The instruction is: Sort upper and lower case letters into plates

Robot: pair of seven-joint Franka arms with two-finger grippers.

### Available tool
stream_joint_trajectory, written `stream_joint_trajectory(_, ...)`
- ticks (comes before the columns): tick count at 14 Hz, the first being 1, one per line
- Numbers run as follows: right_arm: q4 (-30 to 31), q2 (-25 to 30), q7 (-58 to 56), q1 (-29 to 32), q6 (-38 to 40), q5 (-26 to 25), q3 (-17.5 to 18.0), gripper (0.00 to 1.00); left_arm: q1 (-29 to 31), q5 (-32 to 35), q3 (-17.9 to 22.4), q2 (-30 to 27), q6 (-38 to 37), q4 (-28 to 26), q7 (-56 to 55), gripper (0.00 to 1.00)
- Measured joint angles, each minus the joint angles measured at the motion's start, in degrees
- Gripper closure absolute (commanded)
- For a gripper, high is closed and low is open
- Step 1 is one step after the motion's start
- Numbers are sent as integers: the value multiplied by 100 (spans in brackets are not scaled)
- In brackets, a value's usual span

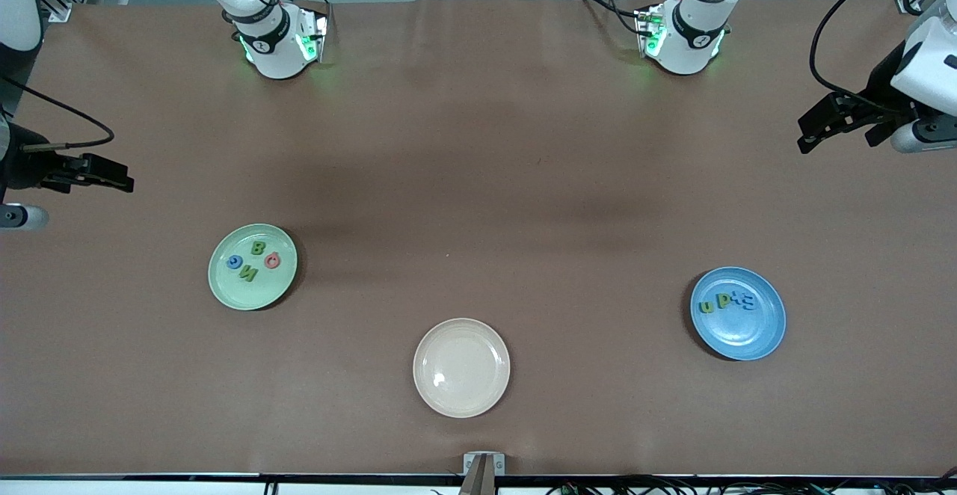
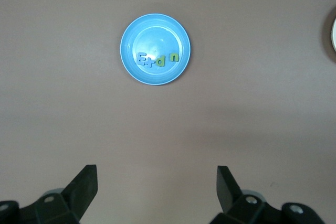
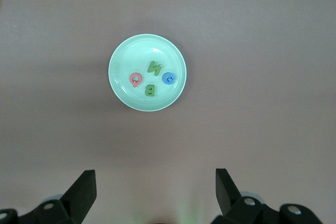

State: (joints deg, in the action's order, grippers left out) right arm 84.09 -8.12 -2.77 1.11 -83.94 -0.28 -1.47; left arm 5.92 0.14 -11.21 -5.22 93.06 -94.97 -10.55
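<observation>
With the left arm drawn back to its table end, waiting, and the right arm still moving back, left gripper (image 1: 809, 130) hangs wide open and empty over bare table at the left arm's end; right gripper (image 1: 119, 179) likewise spread wide and empty at the right arm's end. Blue plate (image 1: 740, 334) well apart from the left gripper, nearer the front camera, lying flat; seen past the fingers (image 2: 84, 187) in the left wrist view. Holds four small letters (image 1: 725, 302) in a row across its middle: green u, green p, two blue ones too small to read. Green plate (image 1: 228, 293) well apart from the right gripper, flat, holding green B (image 1: 258, 248), green N (image 1: 248, 274), blue G (image 1: 235, 262), pink letter (image 1: 273, 261), loosely clustered. Beige plate (image 1: 461, 398) between the two, nearest the front camera.
</observation>
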Motion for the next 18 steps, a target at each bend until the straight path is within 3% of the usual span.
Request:
stream_joint_trajectory(5,258,508,0,5,-50,0,-45,0,-1,0,-2,0,-20,-1,0,0)
stream_joint_trajectory(18,1069,1190,-4,0,-584,0,1,0,2,0,-31,0,-44,-31,0,0)
